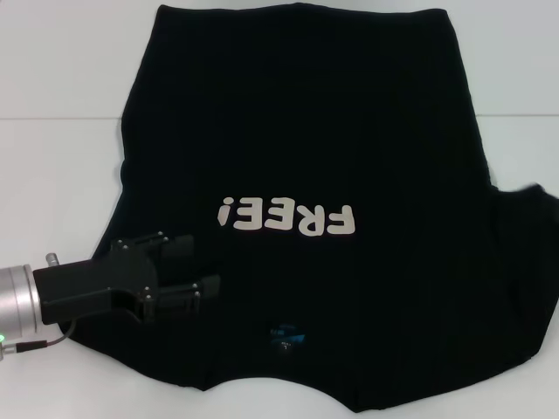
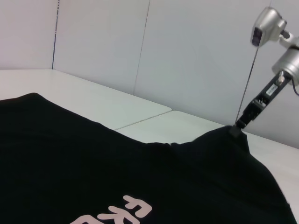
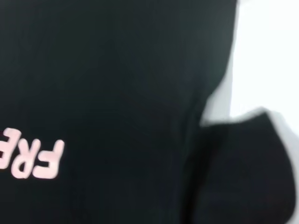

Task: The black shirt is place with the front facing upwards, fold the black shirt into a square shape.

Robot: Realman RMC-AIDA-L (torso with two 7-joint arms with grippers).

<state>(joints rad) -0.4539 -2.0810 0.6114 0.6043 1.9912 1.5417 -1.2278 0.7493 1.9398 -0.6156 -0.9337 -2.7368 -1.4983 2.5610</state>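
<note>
Your shirt [image 1: 306, 157] lies flat, print up, on the white bench [image 1: 52, 70], collar nearest the robot, so both sleeves are reachable. The left pincer [image 1: 194, 266] hovers open and empty over its left shoulder; the right pincer [image 2: 235, 129] pinches the far sleeve up.

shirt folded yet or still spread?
Mostly spread: shirt lies front up, FREE! lettering fully visible. Left gripper over its left sleeve.

black shirt [image 1: 349, 131] right sleeve cut off, blue neck label [image 1: 286, 335] unreadable
</note>
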